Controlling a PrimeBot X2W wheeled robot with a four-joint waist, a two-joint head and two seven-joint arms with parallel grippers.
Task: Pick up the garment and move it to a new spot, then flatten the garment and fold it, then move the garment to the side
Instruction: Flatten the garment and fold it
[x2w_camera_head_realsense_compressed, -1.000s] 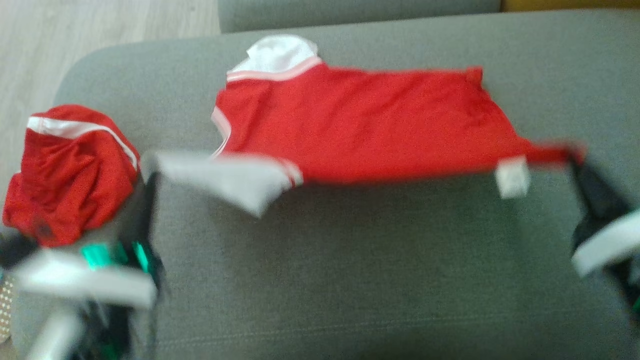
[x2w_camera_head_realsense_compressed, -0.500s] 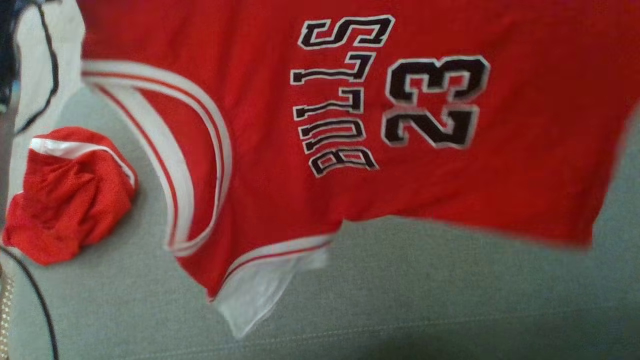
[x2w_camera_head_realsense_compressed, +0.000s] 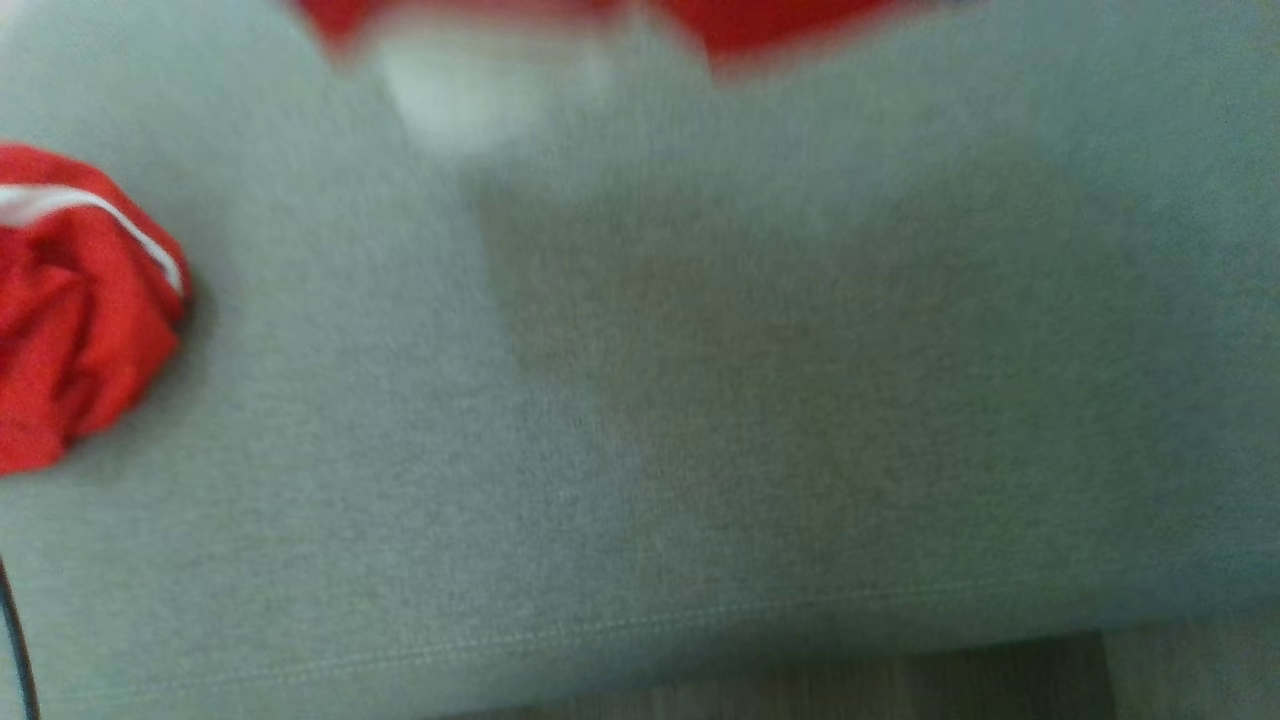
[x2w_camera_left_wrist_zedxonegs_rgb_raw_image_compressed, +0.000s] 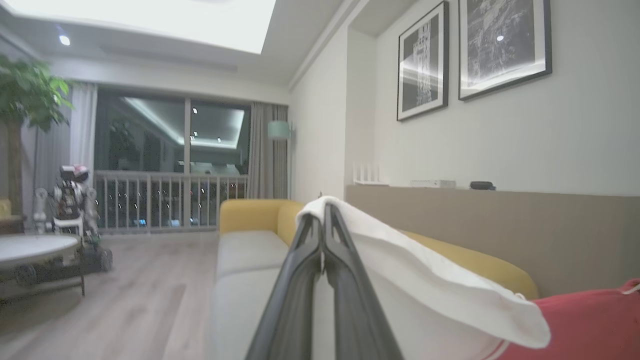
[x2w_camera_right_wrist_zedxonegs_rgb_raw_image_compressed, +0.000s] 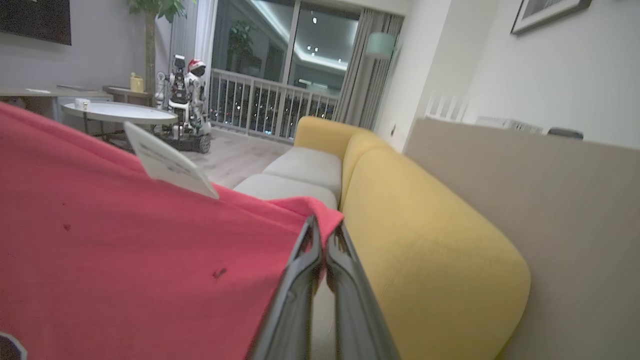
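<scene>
Gripping garment (x2w_camera_right_wrist_zedxonegs_rgb_raw_image_compressed: 125, 250) with both tools, each clamped tight on cloth.
Pinching white sleeve edge with left tool (x2w_camera_left_wrist_zedxonegs_rgb_raw_image_compressed: 322, 220); pinching red hem corner with right tool (x2w_camera_right_wrist_zedxonegs_rgb_raw_image_compressed: 325, 227), just beside white tag (x2w_camera_right_wrist_zedxonegs_rgb_raw_image_compressed: 167, 162). Hanging blurred along top edge of head view, above grey sofa seat (x2w_camera_head_realsense_compressed: 700, 400). Lying bunched at seat's left edge, a second red piece (x2w_camera_head_realsense_compressed: 80, 300).

Red and white cloth is showing against grey and yellow.
The garment (x2w_camera_right_wrist_zedxonegs_rgb_raw_image_compressed: 125, 240) is showing red with a white sleeve (x2w_camera_left_wrist_zedxonegs_rgb_raw_image_compressed: 425, 285) and a white tag (x2w_camera_right_wrist_zedxonegs_rgb_raw_image_compressed: 167, 162); a second bundle (x2w_camera_head_realsense_compressed: 70, 310) is showing red with a white stripe. The sofa seat (x2w_camera_head_realsense_compressed: 700, 400) is looking grey, its backrest (x2w_camera_right_wrist_zedxonegs_rgb_raw_image_compressed: 425, 240) yellow, the floor (x2w_camera_left_wrist_zedxonegs_rgb_raw_image_compressed: 150, 300) pale brown.
</scene>
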